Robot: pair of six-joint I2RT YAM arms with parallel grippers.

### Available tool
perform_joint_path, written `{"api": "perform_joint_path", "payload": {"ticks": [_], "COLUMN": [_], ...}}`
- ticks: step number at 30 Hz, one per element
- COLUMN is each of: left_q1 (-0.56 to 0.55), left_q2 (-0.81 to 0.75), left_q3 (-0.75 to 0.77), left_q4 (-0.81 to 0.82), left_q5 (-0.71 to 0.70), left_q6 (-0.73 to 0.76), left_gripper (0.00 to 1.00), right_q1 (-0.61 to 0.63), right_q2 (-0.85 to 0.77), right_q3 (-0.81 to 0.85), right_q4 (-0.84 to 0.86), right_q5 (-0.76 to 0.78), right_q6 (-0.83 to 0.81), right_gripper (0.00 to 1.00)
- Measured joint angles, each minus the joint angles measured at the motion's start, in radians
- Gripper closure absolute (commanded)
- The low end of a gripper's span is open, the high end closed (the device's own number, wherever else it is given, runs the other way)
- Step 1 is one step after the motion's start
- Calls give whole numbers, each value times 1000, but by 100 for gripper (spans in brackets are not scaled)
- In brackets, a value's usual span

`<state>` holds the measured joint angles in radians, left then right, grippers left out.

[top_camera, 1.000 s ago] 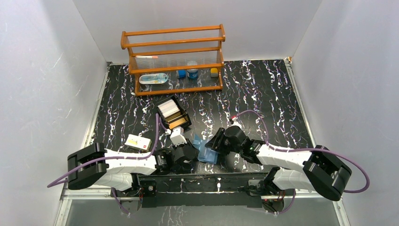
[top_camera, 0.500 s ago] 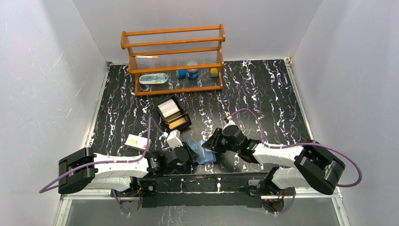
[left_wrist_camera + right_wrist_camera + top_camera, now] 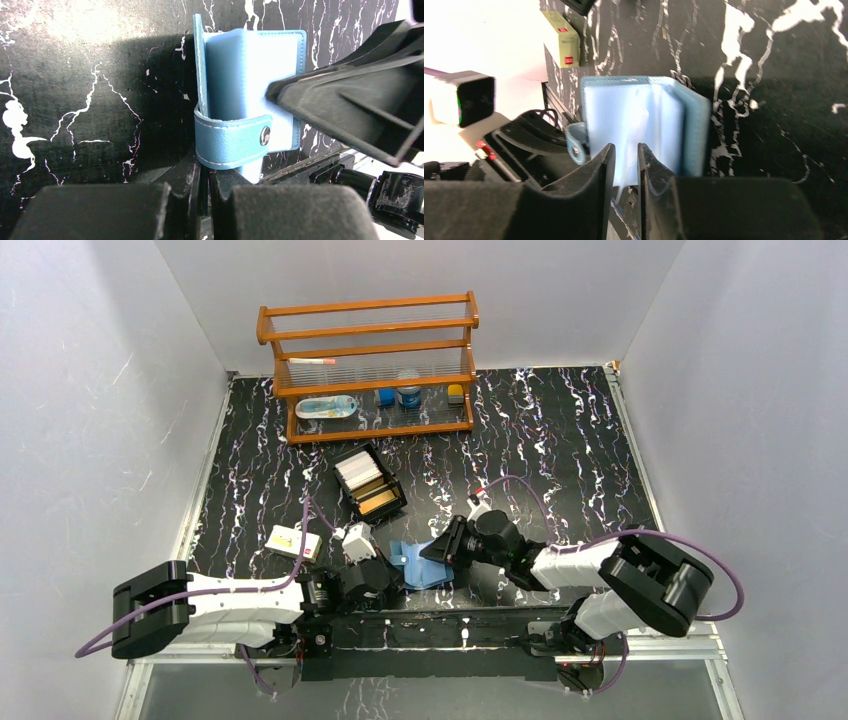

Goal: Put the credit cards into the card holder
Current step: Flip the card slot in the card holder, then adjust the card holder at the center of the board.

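Note:
The blue card holder (image 3: 418, 568) lies partly open near the front edge between both grippers. In the left wrist view the card holder (image 3: 240, 75) stands on edge with its snap tab looped around its own cover just above my left gripper (image 3: 204, 167), whose jaws are shut on its lower cover edge. My left gripper (image 3: 390, 566) is at its left side. My right gripper (image 3: 438, 548) comes from the right, and in the right wrist view my right gripper (image 3: 626, 150) is closing on a pale inner leaf of the card holder (image 3: 624, 115). The credit cards sit as a white stack (image 3: 358, 471) and a tan stack (image 3: 378, 500).
The card stacks sit in a black two-compartment box (image 3: 344, 459) behind the card holder. A cream packet with a red mark (image 3: 294, 541) lies at the left and also shows in the right wrist view (image 3: 561, 37). A wooden rack (image 3: 370, 365) with small items stands at the back.
Both grippers and the card holder have shifted left and slightly toward the front edge. The right arm has stretched further left; the card holder has opened flatter.

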<state>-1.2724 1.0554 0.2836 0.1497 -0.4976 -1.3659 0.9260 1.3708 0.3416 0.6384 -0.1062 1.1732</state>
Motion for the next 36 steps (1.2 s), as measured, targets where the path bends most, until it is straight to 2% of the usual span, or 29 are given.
{"api": "perform_joint_path", "payload": {"ticks": [5,12,19,25,32,34,36], "left_q1": [0,0,0,0,0,0,0], "left_q2": [-6,-6,-32,-103,-145,-141,-134], "left_q3": [-3,-4,2,26,33,32,29], "left_q4": [-1,-9,-83,-136,-168,-160,-149], "left_q5": [0,-6,-8,-7,-15,-16,-18], "left_q6": [-3,-6,-29,-40,-35,-27,-13], "left_gripper": [100,70,52,46,53,60,75], "right_q1": [0,0,0,0,0,1,7], "right_q2": [58,62,40,37,47,66,85], "right_q3": [-43,31,97,122,175,190,201], "right_q4": [60,-51,-253,-357,-409,-406,-406], "right_q5": [-31,-23,35,56,54,45,35], "right_q6": [29,18,-27,-54,-87,-97,-103], "right_gripper": [74,69,69,67,62,59,56]}}
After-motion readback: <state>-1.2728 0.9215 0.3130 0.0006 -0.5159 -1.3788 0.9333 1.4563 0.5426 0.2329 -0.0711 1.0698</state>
